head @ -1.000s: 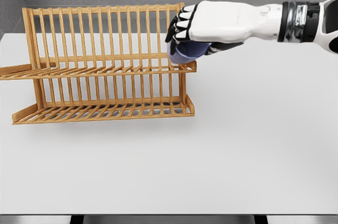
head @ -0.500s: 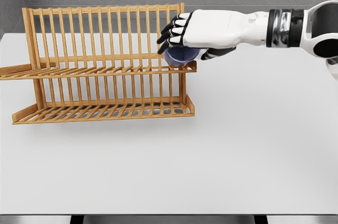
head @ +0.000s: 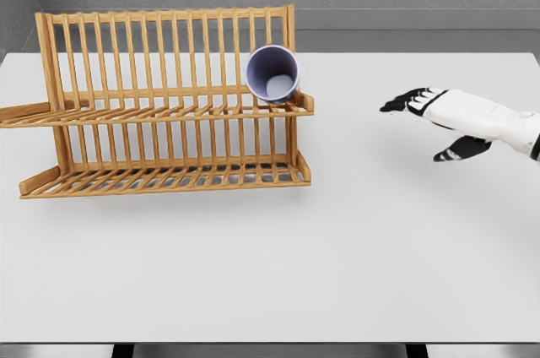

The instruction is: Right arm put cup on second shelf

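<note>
Though on rack (head: pixel 169 113), cup (head: pixel 273 73) well left of rt hand (head: pixel 447 117)

There is one cup (head: pixel 273 73), and it is purple. There is one wooden rack (head: pixel 169 105). The rack has two shelves, one up high and one down low. There is one white table (head: pixel 337 248) under it all. I can see one robot hand (head: pixel 439 113), the right one, with one white arm behind it. The rack has lots of thin upright bars in a row along the back, too many for me to count well
</note>
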`<act>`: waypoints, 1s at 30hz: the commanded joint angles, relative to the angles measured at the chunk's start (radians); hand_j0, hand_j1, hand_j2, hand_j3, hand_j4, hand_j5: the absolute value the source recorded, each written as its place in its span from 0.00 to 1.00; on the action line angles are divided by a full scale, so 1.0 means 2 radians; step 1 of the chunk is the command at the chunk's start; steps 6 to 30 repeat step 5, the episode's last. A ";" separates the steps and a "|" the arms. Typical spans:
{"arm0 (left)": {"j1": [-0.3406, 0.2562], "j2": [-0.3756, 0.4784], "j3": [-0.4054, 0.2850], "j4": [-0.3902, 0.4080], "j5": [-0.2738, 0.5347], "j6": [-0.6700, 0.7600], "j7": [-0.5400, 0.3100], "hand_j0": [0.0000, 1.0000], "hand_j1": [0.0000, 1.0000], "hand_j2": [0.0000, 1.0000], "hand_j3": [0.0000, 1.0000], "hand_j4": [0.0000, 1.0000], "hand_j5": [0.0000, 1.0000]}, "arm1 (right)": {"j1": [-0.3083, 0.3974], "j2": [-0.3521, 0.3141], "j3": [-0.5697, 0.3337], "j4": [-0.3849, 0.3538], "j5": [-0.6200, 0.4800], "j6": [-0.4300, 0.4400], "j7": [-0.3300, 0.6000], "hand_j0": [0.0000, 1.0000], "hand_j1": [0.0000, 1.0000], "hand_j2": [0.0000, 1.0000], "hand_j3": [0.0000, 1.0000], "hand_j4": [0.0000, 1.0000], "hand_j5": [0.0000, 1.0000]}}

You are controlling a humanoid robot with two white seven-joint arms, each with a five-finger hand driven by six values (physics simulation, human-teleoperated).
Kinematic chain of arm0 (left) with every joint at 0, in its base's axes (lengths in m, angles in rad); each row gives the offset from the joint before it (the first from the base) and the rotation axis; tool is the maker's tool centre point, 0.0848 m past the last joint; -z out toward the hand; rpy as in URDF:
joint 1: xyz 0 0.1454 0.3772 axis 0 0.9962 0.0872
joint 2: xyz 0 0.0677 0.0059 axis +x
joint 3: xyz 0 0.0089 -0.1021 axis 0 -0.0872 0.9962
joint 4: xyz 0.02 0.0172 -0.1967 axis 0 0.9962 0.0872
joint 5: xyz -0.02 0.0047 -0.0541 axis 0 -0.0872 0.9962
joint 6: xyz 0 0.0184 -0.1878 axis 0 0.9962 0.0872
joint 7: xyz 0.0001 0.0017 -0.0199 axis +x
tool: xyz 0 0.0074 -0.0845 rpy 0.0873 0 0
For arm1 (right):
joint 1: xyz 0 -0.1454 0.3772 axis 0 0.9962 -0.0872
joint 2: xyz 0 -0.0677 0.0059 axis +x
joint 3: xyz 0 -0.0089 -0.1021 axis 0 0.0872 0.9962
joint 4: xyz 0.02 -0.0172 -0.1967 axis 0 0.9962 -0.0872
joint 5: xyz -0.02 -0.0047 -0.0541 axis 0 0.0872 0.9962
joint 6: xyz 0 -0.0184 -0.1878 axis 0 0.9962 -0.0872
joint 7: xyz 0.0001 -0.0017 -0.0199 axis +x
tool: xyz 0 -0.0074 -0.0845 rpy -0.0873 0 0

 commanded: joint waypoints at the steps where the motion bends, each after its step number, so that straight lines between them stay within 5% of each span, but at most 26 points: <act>1: 0.000 0.000 0.000 0.000 0.000 0.000 0.000 1.00 1.00 1.00 1.00 1.00 1.00 | 0.005 -0.003 -0.078 0.033 -0.004 -0.016 -0.001 1.00 1.00 1.00 1.00 1.00 1.00; 4: 0.000 0.000 0.000 0.000 0.000 0.000 0.000 1.00 1.00 1.00 1.00 1.00 1.00 | 0.008 -0.003 -0.085 0.093 -0.004 -0.016 -0.001 1.00 1.00 1.00 1.00 1.00 1.00; 30: 0.000 0.000 0.000 0.000 0.000 0.000 0.000 1.00 1.00 1.00 1.00 1.00 1.00 | 0.008 0.001 -0.084 0.094 0.002 -0.016 -0.001 1.00 1.00 1.00 1.00 1.00 1.00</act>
